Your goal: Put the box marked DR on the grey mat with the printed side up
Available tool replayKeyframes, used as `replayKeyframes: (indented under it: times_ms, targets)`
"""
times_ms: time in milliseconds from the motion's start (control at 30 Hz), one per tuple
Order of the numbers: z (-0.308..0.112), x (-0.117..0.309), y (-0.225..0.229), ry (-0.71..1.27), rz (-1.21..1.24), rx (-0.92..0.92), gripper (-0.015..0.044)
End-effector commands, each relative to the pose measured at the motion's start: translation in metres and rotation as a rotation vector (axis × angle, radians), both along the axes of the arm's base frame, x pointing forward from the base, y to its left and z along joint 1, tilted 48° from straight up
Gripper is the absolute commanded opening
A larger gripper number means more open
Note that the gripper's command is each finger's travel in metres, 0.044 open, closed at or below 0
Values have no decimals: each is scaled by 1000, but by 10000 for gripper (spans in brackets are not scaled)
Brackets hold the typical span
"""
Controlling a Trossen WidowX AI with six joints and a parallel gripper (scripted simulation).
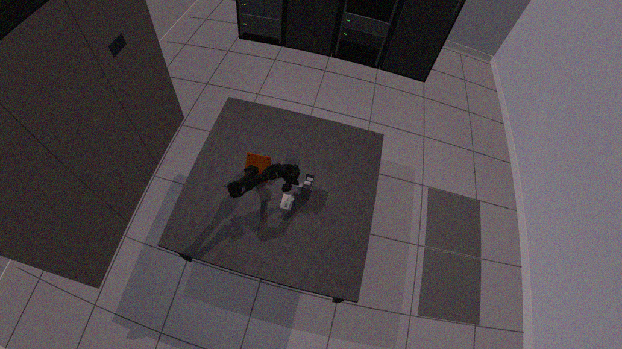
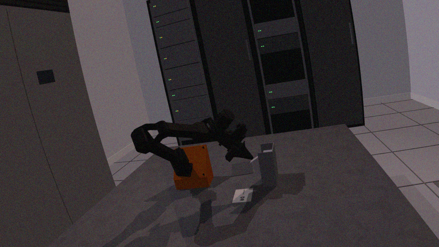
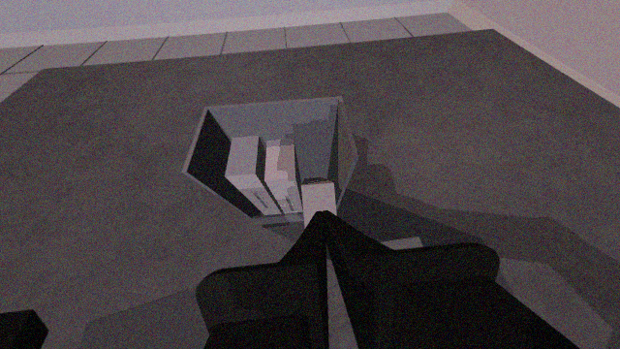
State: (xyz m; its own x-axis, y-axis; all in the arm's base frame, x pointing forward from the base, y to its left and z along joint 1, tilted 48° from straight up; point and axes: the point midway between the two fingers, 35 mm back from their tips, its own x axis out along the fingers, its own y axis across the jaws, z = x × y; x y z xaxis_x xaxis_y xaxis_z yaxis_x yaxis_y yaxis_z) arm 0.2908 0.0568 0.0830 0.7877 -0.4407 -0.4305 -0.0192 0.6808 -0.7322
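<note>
The matte counter (image 1: 324,256) (image 2: 337,199) (image 3: 121,145) bore a flat white DR-marked rectangle (image 1: 286,202) (image 2: 242,195) (image 3: 406,243), nearer its front edge than the straight-walled bin (image 1: 306,193) (image 2: 267,167) (image 3: 276,113); which box was DR was indeterminable; the gripper (image 1: 296,183) (image 2: 252,158) (image 3: 322,216) was closed on a white box, holding it

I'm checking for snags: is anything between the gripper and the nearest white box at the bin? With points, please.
Nothing visible stands between the gripper (image 1: 297,183) (image 2: 252,158) (image 3: 325,213) and the nearest white box (image 1: 299,186) (image 2: 256,168) (image 3: 319,196); the fingertips are closed on it.
</note>
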Motion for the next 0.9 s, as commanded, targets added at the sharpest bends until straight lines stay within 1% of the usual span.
replayKeyframes:
  times_ms: [0,67,200,867]
  targets:
    - [3,1,1,-11,-6,6,0]
    - [3,-1,0,-10,-6,6,0]
    - [1,-19,-1,-9,-6,5,0]
    - [1,-17,0,-4,0,4,0]
